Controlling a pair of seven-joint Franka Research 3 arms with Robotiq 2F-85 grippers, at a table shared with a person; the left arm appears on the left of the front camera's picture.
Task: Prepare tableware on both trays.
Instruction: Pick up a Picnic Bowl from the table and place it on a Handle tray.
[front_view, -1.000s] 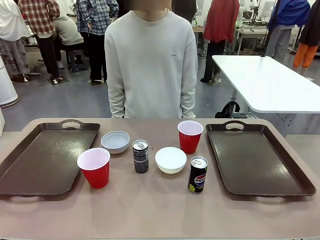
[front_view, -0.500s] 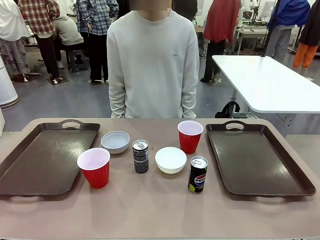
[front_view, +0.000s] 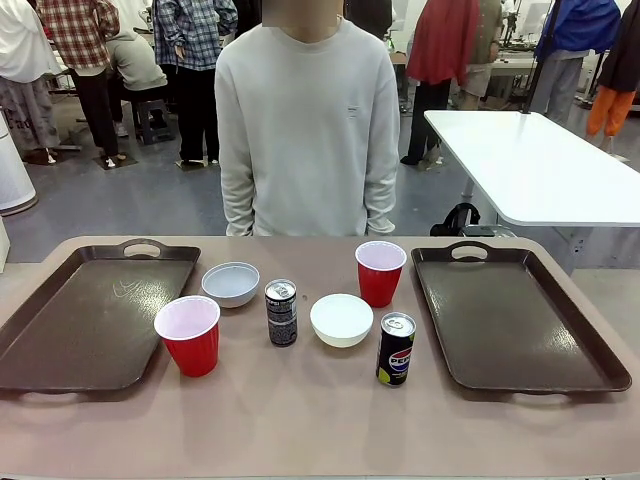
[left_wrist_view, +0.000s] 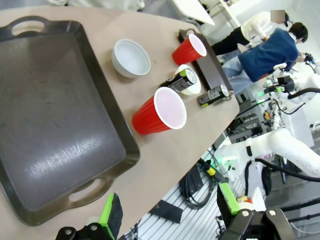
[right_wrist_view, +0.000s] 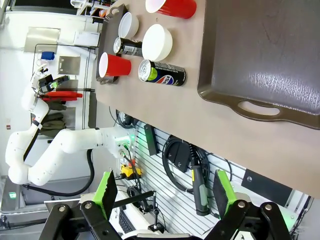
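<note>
Six pieces of tableware stand on a brown table (front_view: 300, 420) between two empty dark trays, none of them loaded yet. Take the white bowl (front_view: 341, 319) near the middle as the landmark. A plain dark can (front_view: 281, 312) stands just to its left, and a Pepsi can (front_view: 396, 349) just to its right and nearer the robot. One red cup (front_view: 380, 272) stands behind the bowl to the right; the other red cup (front_view: 188, 335) stands well to its left and nearer the robot. A pale bowl (front_view: 231, 283) sits beyond the plain can. The left tray (front_view: 90, 315) and right tray (front_view: 520, 320) lie well out on either side of the bowl. A person (front_view: 305, 130) stands at the far edge with arms down. The left fingers (left_wrist_view: 111, 216) and right fingers (right_wrist_view: 107, 192) are spread wide and hold nothing, hanging off the near edge of the table. The cups look light and thin-walled, so they would likely crush or tip; a gentle grip across the body below the rim seems best. The bowls look stiff, smooth and low, probably best pinched at the rim, one finger inside. The cans look rigid and slick, heavier if full, which cannot be told; a grip around mid-body should suit them.
</note>
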